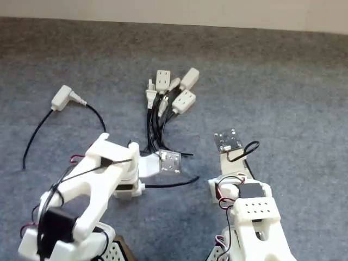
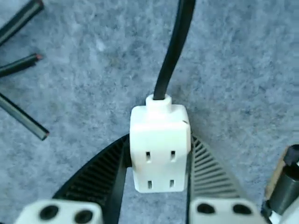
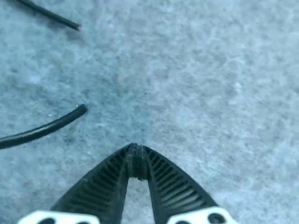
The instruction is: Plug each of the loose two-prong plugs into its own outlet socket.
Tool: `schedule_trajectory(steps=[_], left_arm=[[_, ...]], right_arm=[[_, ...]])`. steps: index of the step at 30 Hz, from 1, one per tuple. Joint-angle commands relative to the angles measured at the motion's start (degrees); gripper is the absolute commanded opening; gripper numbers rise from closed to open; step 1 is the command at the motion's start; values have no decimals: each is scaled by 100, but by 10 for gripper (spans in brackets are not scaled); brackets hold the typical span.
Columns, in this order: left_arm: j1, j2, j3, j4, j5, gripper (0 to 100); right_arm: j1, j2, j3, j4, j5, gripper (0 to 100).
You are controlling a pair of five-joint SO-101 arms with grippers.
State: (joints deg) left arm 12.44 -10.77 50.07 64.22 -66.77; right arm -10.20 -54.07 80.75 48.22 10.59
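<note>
Outlet socket point(image 2: 159, 149) pinched in left fingers point(image 2: 103, 173), right fingers point(image 3: 108, 183) closed together

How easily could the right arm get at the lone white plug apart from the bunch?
Probably not easily: the plug lies beyond the left arm, which sits between, holding a socket.

The outlet socket point(image 2: 159, 149) has its cord point(image 2: 174, 51) attached.

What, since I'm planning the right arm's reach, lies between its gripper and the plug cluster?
Grey carpet with a loose black cable end on it separates the right gripper from the plug cluster, as the high view shows.
</note>
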Motion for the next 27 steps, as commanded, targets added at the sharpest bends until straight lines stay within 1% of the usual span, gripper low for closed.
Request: schedule_trajectory(steps=[1, 5, 8, 11, 15, 18, 20, 24, 27], left_arm=[[-154, 655, -690, -220, -9, 11], [-646, 1516, -1341, -220, -44, 11], [-989, 1886, -1587, -220, -97, 11], [-1305, 1824, -1596, -123, -475, 11], [-1604, 1631, -1596, 457, -914, 11], [-1657, 1508, -1490, 1231, -1231, 14], [-1648, 1411, -1244, 1582, -1424, 14], [-1578, 1262, -673, 1626, -1266, 14], [-1499, 1138, -549, 1521, -1222, 14]], right_arm=[[66, -84, -101, -57, -53, 5], [66, -84, -101, -57, -53, 5], [66, -66, -101, -66, -53, 5], [57, -66, -101, -75, -53, 5], [57, -66, -101, -84, -53, 5], [22, -66, -101, -84, -53, 5], [-84, -66, -101, -84, -53, 5], [-154, -66, -84, -84, -53, 5], [-154, -66, -84, -84, -53, 5]])
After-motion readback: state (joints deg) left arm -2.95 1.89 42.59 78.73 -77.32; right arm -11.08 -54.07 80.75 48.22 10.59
